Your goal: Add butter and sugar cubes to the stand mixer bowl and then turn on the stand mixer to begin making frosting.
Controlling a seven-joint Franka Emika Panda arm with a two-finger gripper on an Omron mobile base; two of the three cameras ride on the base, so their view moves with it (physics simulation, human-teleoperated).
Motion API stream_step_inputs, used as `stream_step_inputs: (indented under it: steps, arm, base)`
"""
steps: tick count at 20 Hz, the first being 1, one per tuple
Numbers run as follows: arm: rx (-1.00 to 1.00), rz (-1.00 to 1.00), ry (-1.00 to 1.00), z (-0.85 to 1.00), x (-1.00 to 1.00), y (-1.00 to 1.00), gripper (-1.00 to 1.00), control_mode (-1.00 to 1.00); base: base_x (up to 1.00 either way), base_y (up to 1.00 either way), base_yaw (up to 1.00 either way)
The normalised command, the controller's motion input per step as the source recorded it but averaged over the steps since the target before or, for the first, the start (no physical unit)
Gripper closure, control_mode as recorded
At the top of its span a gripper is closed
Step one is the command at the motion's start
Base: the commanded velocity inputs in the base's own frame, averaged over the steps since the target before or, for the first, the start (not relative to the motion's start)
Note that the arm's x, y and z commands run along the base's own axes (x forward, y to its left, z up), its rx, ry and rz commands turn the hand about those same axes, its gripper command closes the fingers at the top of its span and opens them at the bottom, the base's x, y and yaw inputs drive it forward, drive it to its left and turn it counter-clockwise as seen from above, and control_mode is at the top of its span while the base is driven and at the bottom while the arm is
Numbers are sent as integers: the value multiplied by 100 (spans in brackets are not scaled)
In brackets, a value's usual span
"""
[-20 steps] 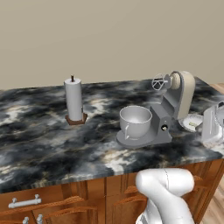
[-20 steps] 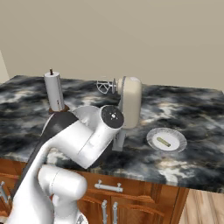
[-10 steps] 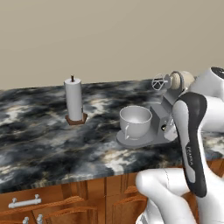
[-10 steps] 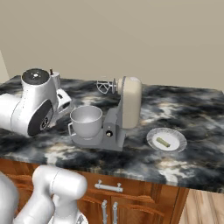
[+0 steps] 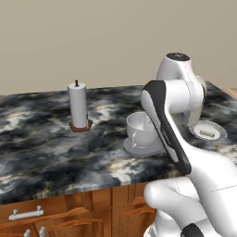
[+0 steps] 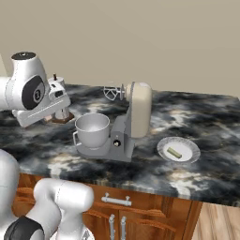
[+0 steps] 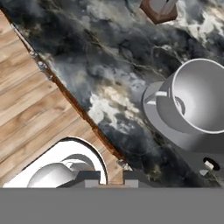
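**Bowl waiting empty, butter lying well off to the side**

The stand mixer bowl (image 6: 93, 129) is sitting on the flat base of the stand mixer (image 6: 132, 117), under the raised whisk, and it is looking empty in the hand view. The butter (image 6: 175, 153) is lying on a round white plate (image 6: 165, 145) on the bench (image 6: 197, 117), beyond the mixer on the side away from the bowl's handle. No sugar cube is making itself out anywhere. A paper-towel roll (image 5: 78, 105) is standing on its holder, apart from the bowl on the handle side.

The arm is arching above the bench edge beside the bowl, and the pincer (image 7: 107, 177) is pointing down at the bench rim with its tips a little apart.

Judging from this, no ingredient is in yet. The risk is the reach: the butter is sitting past the mixer's tilted head, so a sweep straight across is likely to clip the head or whisk. The stick is small and low on the plate, and the tips are needing to straddle it or they are only nudging it off the rim.
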Motion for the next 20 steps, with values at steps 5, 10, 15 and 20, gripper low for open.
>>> stream_step_inputs:
  steps: [5,10,15,20]
  arm:
    - [-10,-8,15,-16,64,2,100,-100]
    - [-9,-7,14,-28,57,0,100,-100]
    - [-9,-4,12,-45,37,0,100,-100]
    - [-7,-1,5,-44,26,-4,100,-100]
  base:
    - [0,0,0]
    - [0,0,0]
    - [0,0,0]
    - [0,0,0]
